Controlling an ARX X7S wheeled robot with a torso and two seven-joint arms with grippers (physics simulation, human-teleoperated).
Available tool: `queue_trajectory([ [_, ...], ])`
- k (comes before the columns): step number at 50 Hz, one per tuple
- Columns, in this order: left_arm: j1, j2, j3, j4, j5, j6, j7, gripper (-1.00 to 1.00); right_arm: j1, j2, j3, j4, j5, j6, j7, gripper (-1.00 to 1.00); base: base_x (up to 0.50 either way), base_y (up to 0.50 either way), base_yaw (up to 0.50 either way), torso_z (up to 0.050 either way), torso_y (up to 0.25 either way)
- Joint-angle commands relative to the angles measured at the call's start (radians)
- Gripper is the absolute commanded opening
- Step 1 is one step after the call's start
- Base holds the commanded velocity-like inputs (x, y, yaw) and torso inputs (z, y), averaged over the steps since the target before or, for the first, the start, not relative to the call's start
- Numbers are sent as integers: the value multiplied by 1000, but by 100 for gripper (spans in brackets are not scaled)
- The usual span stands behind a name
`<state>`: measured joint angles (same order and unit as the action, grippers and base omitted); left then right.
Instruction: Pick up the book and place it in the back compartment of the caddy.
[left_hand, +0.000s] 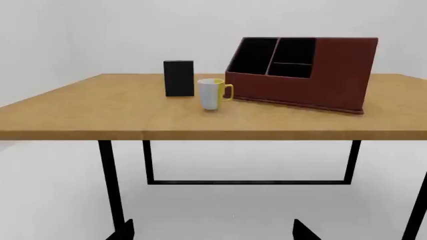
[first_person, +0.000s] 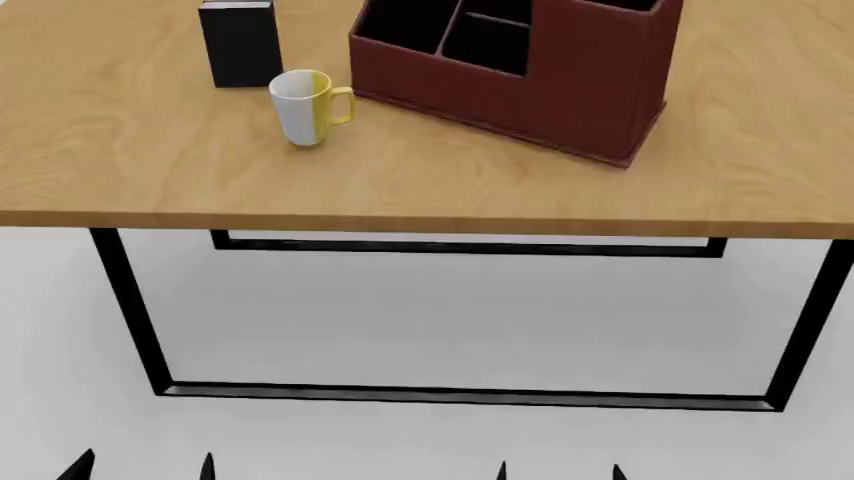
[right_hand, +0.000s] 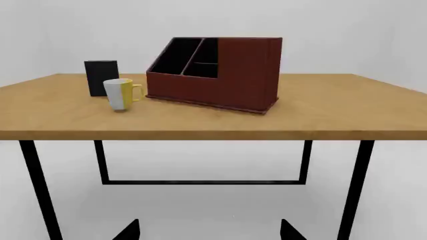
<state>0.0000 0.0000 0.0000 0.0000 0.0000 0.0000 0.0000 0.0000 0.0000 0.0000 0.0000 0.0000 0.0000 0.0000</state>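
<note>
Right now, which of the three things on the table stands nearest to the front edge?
The red caddy. The white-and-yellow mug stands in front of the black book but a little farther from the edge than the red caddy's near corner.

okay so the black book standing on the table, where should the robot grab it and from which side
Grip the book near its top edge, coming down from above, pads on the two broad covers. It stands upright and thin, so the top is free, while the mug sits close in front of it and the caddy stands to its right. The left end effector is probably the closer one.
</note>
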Motion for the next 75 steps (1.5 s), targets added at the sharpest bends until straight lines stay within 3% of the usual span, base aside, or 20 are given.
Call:
queue_trajectory([
  [1,-1,-12,14,-4,-12,4,-14,100,0,9,-13,0,9,0,13,100,0,0,0,0,0],
  [6,2,-34,31,1,-47,9,-22,100,-14,28,-22,1,46,-16,26,100,0,0,0,0,0],
  [7,7,-40,37,5,-55,15,-13,100,-115,18,-56,-149,31,134,72,100,0,0,0,0,0],
  [10,25,-54,49,19,-54,52,-11,100,-130,26,-76,-599,45,532,110,100,0,0,0,24,0],
  [12,25,-58,52,19,-62,50,-11,100,-135,31,-93,-693,43,546,124,100,0,0,0,50,0],
  [20,15,-69,72,-1,-69,52,-22,100,-100,57,-63,-759,103,599,138,100,0,0,0,50,0],
  [35,-61,-123,86,263,-110,-231,-46,100,101,99,-16,-956,188,910,162,100,0,0,0,50,0],
  [47,-269,-167,107,333,-109,-404,-42,100,460,120,85,-1039,306,1278,160,100,0,0,0,50,0],
  [52,-372,-160,37,351,-180,-457,-44,100,601,129,150,-1036,347,1382,153,100,0,0,0,50,0],
  [56,-374,-172,-19,437,-220,-493,-59,100,678,146,170,-1045,386,1451,171,100,0,0,0,50,0],
  [60,-350,-193,-39,510,-214,-490,-76,100,698,186,218,-1046,563,1472,299,100,0,0,0,50,0],
  [63,-352,-184,-107,589,-305,-561,-79,100,701,239,298,-1046,826,1453,476,100,0,0,0,50,0],
  [69,-345,-193,-155,636,-347,-606,-97,100,819,325,464,-1033,1375,1555,871,100,0,0,0,50,0],
  [72,-353,-196,-196,656,-384,-650,-111,100,852,411,458,-1005,1610,1505,1092,100,0,0,0,39,0],
  [75,-339,-214,-199,670,-387,-648,-99,100,866,473,434,-1003,1698,1467,1201,100,0,0,0,0,0],
])
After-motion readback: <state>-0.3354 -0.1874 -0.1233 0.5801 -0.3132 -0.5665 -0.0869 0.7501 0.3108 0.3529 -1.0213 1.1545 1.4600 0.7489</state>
